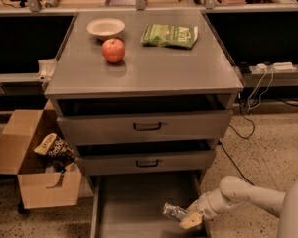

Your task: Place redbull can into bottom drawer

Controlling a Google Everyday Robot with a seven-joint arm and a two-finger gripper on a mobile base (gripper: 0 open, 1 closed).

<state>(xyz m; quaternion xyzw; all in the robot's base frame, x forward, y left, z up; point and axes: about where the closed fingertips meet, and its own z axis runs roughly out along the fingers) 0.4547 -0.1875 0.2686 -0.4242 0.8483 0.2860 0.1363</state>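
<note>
The redbull can point(174, 212) is a small shiny silver can, lying tilted low over the right side of the bottom drawer point(134, 202), which is pulled out and shows a flat grey floor. My gripper point(186, 218) reaches in from the lower right on a white arm and is shut on the can's right end. Whether the can touches the drawer floor cannot be told.
Two upper drawers point(146, 127) with black handles stand slightly open. On the cabinet top are a red apple point(113, 50), a white bowl point(106, 28) and a green chip bag point(169, 35). An open cardboard box point(32, 167) with snack bags sits on the floor at the left.
</note>
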